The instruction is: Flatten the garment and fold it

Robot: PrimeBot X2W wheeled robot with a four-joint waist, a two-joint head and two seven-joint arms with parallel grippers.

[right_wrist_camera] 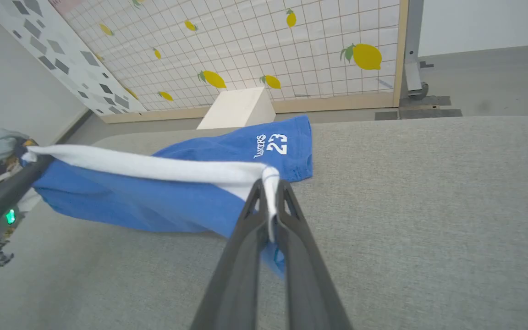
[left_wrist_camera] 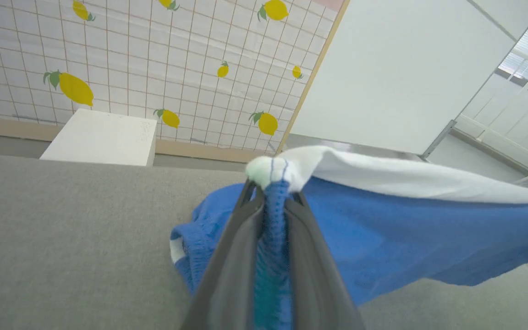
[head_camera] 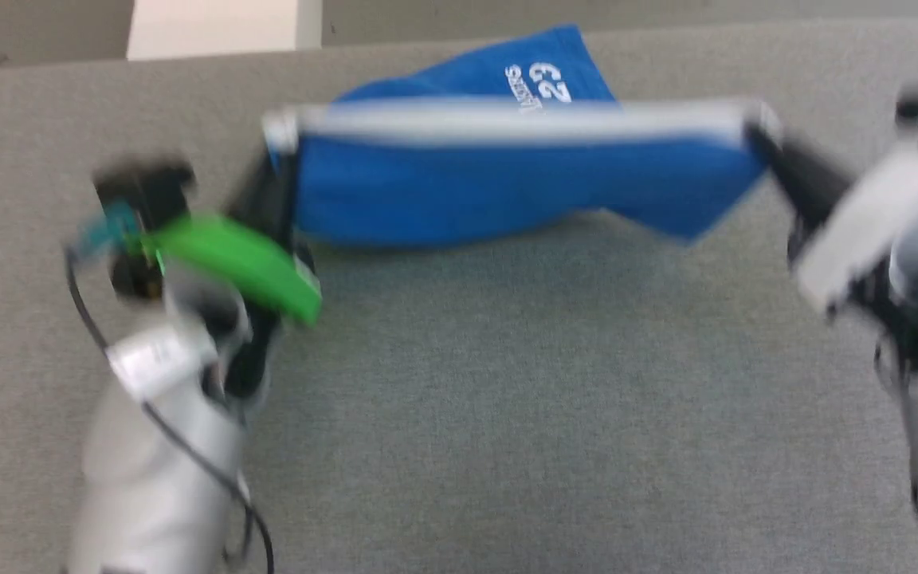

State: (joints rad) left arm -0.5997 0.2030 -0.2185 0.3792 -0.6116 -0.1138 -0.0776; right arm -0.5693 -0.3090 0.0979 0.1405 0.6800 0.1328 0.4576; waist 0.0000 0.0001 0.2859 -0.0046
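Holding the blue shorts [head_camera: 507, 191] up off the grey padded tabletop [head_camera: 547, 414] by the white band [head_camera: 523, 123], pulled taut and roughly level between left gripper [left_wrist_camera: 271, 185] and right gripper [right_wrist_camera: 271, 183].

Clamped tight on the left end of the band with the left fingers [left_wrist_camera: 232, 256], blue knit bunched in the narrow gap between them. Same at the right end: closed hard on a fold of white band, right fingers [right_wrist_camera: 300, 256] nearly touching.

Hanging below the band as a blue sheet, lower edge sagging, lowest near the right end in head view. Not fully lifted: far leg with the white "23" print [right_wrist_camera: 277, 144] draped back beyond the band, lying flat on the tabletop. Can't tell whether the hanging lower edge touches the surface.

Heavy motion blur in head view on both arms and the band. Green part [head_camera: 244, 267] and black cable [head_camera: 180, 446] on the left wrist.

Past the table's far edge: white block [left_wrist_camera: 101, 137], right in front of a grid panel with lemon print [left_wrist_camera: 154, 59]; plain white panel [left_wrist_camera: 397, 68] beside that.
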